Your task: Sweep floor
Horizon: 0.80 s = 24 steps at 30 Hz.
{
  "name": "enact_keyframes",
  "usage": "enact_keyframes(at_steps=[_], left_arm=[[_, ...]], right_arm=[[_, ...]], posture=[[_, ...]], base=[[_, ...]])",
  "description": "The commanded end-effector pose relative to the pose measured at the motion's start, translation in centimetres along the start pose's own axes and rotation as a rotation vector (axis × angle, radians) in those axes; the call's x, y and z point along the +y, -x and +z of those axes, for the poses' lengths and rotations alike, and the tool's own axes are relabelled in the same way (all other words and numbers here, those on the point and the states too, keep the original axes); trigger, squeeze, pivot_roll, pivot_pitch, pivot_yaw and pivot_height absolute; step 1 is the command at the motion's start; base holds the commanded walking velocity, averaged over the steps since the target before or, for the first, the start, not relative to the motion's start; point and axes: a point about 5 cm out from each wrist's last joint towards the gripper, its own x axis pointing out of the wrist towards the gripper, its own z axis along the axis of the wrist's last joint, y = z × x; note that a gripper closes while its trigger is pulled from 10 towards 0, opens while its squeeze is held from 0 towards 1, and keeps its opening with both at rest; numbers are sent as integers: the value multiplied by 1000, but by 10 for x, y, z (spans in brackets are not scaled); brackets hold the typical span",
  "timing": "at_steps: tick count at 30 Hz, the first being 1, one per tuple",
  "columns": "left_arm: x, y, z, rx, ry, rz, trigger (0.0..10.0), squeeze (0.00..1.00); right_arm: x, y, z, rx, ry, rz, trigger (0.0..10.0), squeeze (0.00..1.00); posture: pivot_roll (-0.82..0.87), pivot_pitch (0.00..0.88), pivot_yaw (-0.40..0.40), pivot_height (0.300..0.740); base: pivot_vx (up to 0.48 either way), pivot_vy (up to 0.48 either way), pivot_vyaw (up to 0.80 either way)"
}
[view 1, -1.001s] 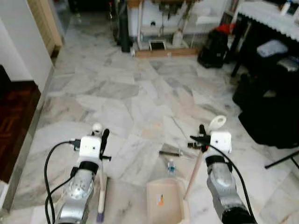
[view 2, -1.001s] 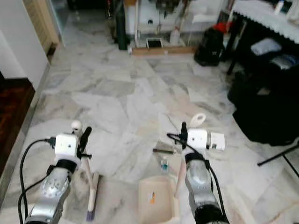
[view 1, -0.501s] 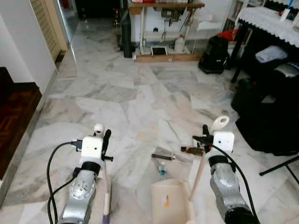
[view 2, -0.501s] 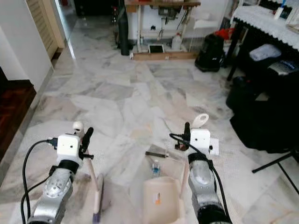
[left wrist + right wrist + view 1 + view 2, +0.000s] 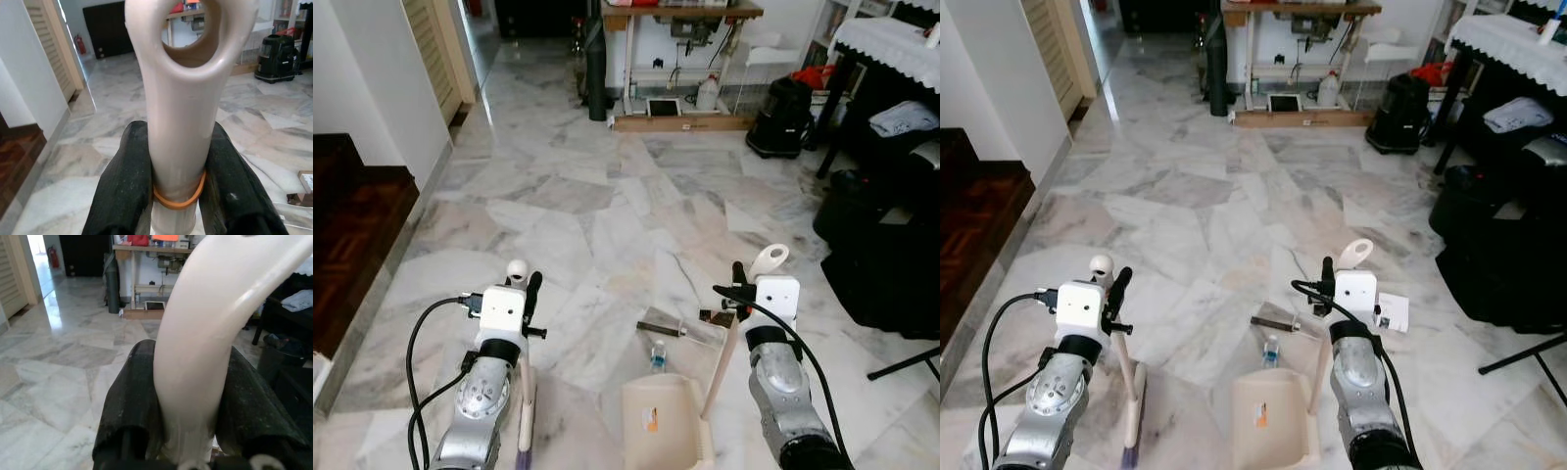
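Note:
My left gripper [image 5: 527,294] is shut on the cream broom handle [image 5: 517,270], low on the left; the shaft runs down to the broom head [image 5: 523,452] on the marble floor. In the left wrist view both fingers [image 5: 126,191] clamp the looped handle [image 5: 181,103]. My right gripper [image 5: 740,286] is shut on the dustpan handle [image 5: 766,260], whose shaft slants down to the cream dustpan [image 5: 661,423] between my arms. Its fingers [image 5: 131,401] press the handle [image 5: 205,333]. Just ahead of the pan lie a small bottle [image 5: 657,354], a dark strip [image 5: 661,326] and a paper card [image 5: 1393,311].
Black bags [image 5: 886,269] and a dark table stand on the right, with a thin stand leg [image 5: 901,362] on the floor. A worktable [image 5: 680,39] and a black vacuum [image 5: 781,103] are at the back. A dark wooden step [image 5: 352,225] borders the left.
The whole view has shifted, showing more of the far room, so the camera moved. Both grippers keep their hold and the litter still lies just ahead of the dustpan.

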Motion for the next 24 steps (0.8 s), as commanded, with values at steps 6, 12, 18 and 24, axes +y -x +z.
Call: enact_keyframes(at_steps=[6, 12, 18, 24], left_arm=[[3, -3, 9, -51, -2, 12, 10000, 0], [2, -3, 10, -60, 13, 14, 10000, 0], [2, -3, 10, -53, 16, 11, 10000, 0], [0, -3, 10, -51, 22, 3, 10000, 0]], right_arm=[[-2, -4, 9, -43, -3, -6, 10000, 0], [-4, -5, 9, -44, 0, -10, 10000, 0], [-5, -5, 9, -42, 1, -12, 10000, 0], [-7, -4, 8, -40, 2, -19, 10000, 0]], posture=[[113, 0, -43, 740], [112, 0, -45, 740], [112, 1, -47, 740], [110, 0, -46, 740]], base=[[0, -41, 0], [0, 0, 0], [0, 0, 0], [80, 0, 0]])
